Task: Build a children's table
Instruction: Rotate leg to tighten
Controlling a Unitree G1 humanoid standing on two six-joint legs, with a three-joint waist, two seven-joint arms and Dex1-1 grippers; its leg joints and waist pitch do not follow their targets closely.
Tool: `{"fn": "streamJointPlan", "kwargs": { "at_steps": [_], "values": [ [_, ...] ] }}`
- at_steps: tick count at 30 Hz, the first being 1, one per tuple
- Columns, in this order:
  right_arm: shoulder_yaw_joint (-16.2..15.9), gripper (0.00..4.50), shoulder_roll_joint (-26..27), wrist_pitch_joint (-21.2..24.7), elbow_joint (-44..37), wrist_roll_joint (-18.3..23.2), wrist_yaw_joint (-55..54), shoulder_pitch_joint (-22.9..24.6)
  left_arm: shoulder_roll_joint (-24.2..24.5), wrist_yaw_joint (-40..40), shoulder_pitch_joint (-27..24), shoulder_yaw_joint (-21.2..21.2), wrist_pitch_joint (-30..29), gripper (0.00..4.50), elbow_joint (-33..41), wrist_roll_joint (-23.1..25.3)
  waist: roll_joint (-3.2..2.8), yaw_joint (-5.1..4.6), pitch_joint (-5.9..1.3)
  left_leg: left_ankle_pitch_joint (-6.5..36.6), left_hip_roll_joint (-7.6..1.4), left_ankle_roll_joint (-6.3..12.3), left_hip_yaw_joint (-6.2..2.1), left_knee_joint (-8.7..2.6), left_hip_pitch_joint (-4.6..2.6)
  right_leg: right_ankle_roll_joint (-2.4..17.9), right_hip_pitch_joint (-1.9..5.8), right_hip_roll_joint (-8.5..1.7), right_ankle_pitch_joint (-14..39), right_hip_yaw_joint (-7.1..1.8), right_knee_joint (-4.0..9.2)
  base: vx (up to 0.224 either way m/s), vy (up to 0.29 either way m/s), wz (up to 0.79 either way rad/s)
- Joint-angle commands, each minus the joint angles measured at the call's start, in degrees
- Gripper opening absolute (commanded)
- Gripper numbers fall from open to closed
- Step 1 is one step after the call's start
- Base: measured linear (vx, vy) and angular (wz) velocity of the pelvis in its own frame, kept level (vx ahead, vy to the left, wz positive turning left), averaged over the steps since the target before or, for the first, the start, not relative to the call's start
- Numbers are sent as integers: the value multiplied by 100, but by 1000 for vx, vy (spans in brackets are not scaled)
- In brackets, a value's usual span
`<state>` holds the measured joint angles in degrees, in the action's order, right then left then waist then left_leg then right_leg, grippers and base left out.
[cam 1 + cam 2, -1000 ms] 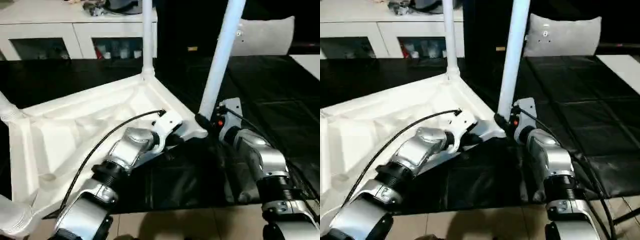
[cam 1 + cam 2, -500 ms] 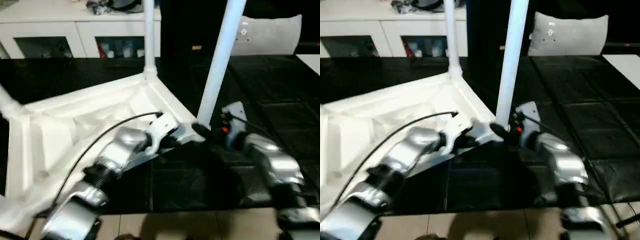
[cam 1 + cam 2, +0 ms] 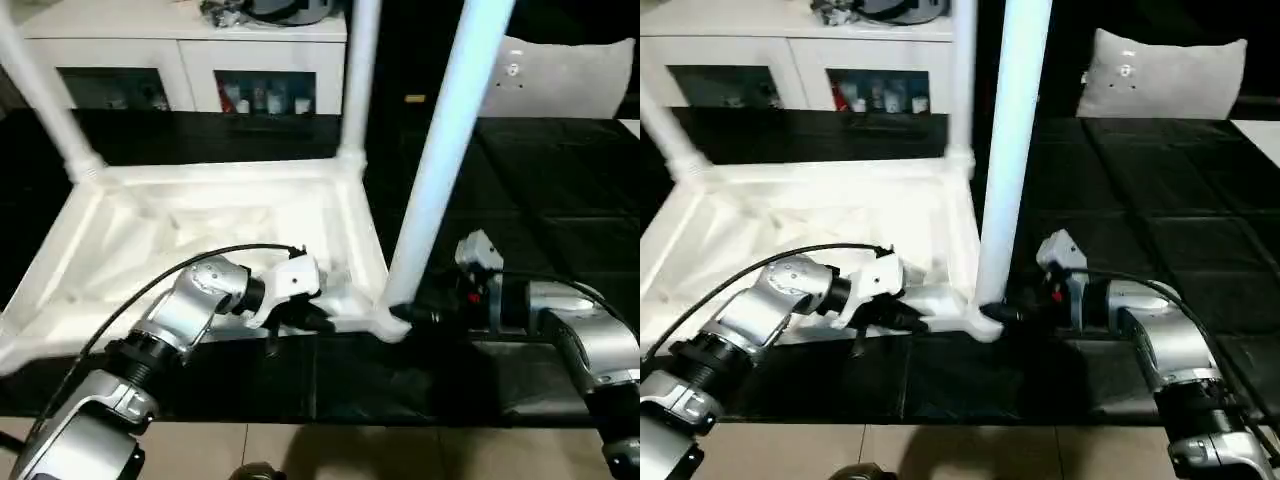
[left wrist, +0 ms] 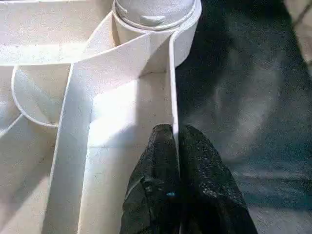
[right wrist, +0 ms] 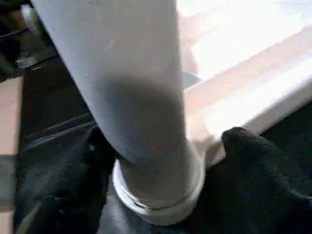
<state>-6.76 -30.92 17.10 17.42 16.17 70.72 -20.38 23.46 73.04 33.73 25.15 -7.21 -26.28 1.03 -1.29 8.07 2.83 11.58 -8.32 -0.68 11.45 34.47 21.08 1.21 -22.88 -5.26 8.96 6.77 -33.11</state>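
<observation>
The children's table top (image 3: 200,215) lies upside down on the black work table, ribbed side up. Three white legs stand in its corner sockets: one far left (image 3: 45,90), one far middle (image 3: 358,80), one at the near right corner (image 3: 450,150). My left gripper (image 4: 174,129) is shut on the top's thin near rim, just left of that corner socket (image 4: 156,19). My right gripper (image 5: 163,139) is open, its black fingers (image 5: 253,161) standing on either side of the near leg's base (image 3: 395,320).
A white cabinet with glass doors (image 3: 200,60) stands behind the black-covered work table (image 3: 560,200). A grey cushion (image 3: 570,75) lies at the back right. The tan floor (image 3: 350,450) shows below the table's near edge.
The top has swung round, its left end moving away from me, and now lies square to the table's edge. Both grippers stayed at the near right corner. The camera has also shifted.
</observation>
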Motion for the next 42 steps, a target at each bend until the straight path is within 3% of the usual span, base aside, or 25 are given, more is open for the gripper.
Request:
{"fn": "streamJointPlan", "kwargs": {
  "at_steps": [1,6,15,22,24,28,29,31,34,35,37,40,42],
  "values": [
    [-48,327,-137,-13,-171,126,288,14,95,399,19,284,155,0,95,133,55,-10,-359,1223,-602,265,-256,-442,-104,1086,282,-579,1906,-410,394,0,0,0],
    [-125,285,-165,130,-316,318,702,115,197,617,58,344,348,0,45,167,62,14,-352,1304,-611,213,-271,-453,-108,1005,273,-586,2142,-407,418,0,0,0],
    [-163,206,-144,200,-357,365,779,193,196,622,65,339,441,0,-22,182,63,21,-364,1210,-603,179,-269,-448,-100,1039,276,-581,1999,-406,395,0,0,0],
    [-65,196,30,491,-556,556,577,270,39,471,-32,257,242,0,54,64,57,34,-367,1202,-607,172,-268,-447,-111,1006,274,-581,2040,-409,404,0,0,0],
    [-28,196,94,527,-581,563,426,278,-15,396,-52,221,130,0,97,26,57,13,-359,1244,-603,150,-270,-453,-102,1011,278,-584,2084,-404,412,0,0,0],
    [157,195,713,568,-238,132,-1084,0,-526,-427,14,-58,-678,0,136,-74,55,-73,-315,1540,-581,-26,-299,-467,-137,884,242,-586,2679,-383,483,0,0,0],
    [195,191,905,508,-47,-34,-1532,-111,-707,-697,43,-136,-891,0,131,-92,76,-147,-307,1690,-531,-96,-338,-457,-122,650,279,-621,3230,-327,557,0,0,0],
    [295,177,1215,463,245,-256,-2277,-301,-1030,-1200,131,-276,-1219,0,47,-86,73,-268,-296,1801,-526,-139,-347,-453,-130,551,244,-587,3389,-296,600,0,0,0],
    [486,150,1584,487,601,-381,-3140,-544,-1377,-1765,245,-429,-1513,0,-101,-56,80,-396,-321,1789,-528,-107,-374,-459,-70,593,282,-592,3119,-304,571,0,0,0],
    [542,141,1699,476,716,-401,-3423,-622,-1575,-2100,311,-540,-1624,0,-206,-41,84,-452,-337,1728,-501,-35,-348,-437,-84,649,255,-579,2956,-318,580,0,0,0],
    [674,141,1909,391,874,-457,-3864,-723,-1891,-2660,397,-724,-1781,0,-332,30,93,-454,-342,1495,-475,84,-300,-406,-81,772,246,-566,2680,-341,571,0,0,0],
    [802,103,2037,304,963,-476,-4133,-761,-2044,-2902,405,-790,-1880,0,-312,79,96,-421,-364,1222,-479,217,-289,-405,-52,819,279,-557,2412,-342,530,0,0,0],
    [888,95,2089,222,1056,-555,-4283,-778,-2081,-2921,350,-788,-1996,0,-182,100,89,-401,-391,947,-504,326,-287,-407,-29,961,301,-548,1861,-354,448,0,0,0]
  ]
}}
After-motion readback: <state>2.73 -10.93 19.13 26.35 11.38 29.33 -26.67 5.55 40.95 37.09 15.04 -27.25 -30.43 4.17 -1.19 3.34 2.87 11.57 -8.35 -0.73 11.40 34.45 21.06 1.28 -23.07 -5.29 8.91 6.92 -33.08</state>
